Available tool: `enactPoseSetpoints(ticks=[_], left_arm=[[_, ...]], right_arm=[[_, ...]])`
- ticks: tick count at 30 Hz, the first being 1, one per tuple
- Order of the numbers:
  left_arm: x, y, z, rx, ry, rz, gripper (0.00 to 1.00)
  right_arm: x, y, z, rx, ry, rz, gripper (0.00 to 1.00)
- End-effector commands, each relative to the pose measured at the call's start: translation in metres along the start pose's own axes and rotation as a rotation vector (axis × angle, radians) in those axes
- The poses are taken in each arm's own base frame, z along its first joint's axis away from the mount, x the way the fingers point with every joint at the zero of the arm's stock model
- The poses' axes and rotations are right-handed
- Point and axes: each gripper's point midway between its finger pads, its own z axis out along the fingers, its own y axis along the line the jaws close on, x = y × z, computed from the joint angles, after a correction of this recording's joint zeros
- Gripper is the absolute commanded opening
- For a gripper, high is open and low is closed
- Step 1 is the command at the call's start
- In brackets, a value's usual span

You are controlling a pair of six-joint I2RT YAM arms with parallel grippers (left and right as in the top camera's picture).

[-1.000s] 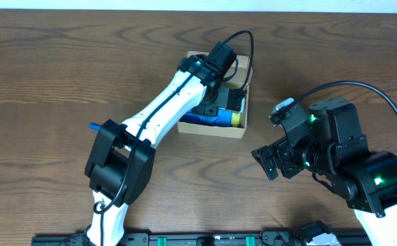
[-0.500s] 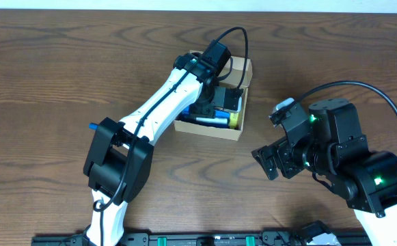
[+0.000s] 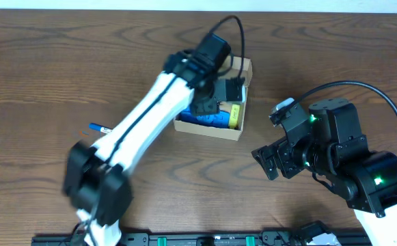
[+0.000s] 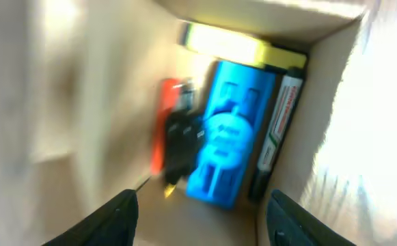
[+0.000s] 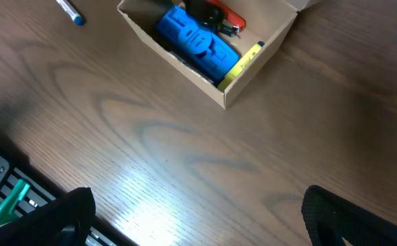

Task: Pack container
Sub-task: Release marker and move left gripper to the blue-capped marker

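The container (image 3: 207,130) is a tan cardboard box with its flap lid open, in the middle of the table. It holds a blue block (image 4: 229,143), a yellow marker (image 4: 239,44), a dark marker (image 4: 280,130) and a red and black tool (image 4: 174,133). My left gripper (image 4: 201,222) hangs open just above the box's inside (image 3: 218,97), with nothing between its fingers. My right gripper (image 5: 205,219) stands wide open over bare table (image 3: 272,160), to the right of the container (image 5: 184,68) and apart from it.
A blue pen (image 3: 99,128) lies on the wood left of the box and shows in the right wrist view too (image 5: 72,12). The left arm (image 3: 150,109) reaches across the table's left half. A black rail (image 5: 0,191) runs along the table's near edge.
My left gripper was shut over the box and has opened. Its arm is blurred now, its near part swinging left. The right arm has not moved.
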Motion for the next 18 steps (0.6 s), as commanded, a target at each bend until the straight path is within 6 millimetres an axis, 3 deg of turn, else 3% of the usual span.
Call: enactPoseSetpoints(ticks=[1,5,8,13,18], left_arm=[[0.016,0.013,-0.047,-0.112,0.009,-0.215,0.62],[0.044,0.016,-0.077,-0.155,0.034,-0.435,0.59],[0.076,0.031,-0.092,-0.219,0.044,-0.744,0.57],[0.144,0.044,-0.103,-0.273,0.08,-1.348,0.56],[0.205,0.047,-0.108,-0.33,0.105,-1.766,0.59]], right_arm=[[-0.001,-0.002,-0.001,0.006,-0.004,0.015,0.99],[-0.001,-0.002,-0.001,0.006,-0.004,0.015,0.99],[-0.001,-0.002,0.0,0.006,-0.002,0.016,0.99],[-0.001,-0.002,0.001,0.006,0.001,0.016,0.99],[-0.001,-0.002,0.001,0.005,0.002,0.017,0.99]])
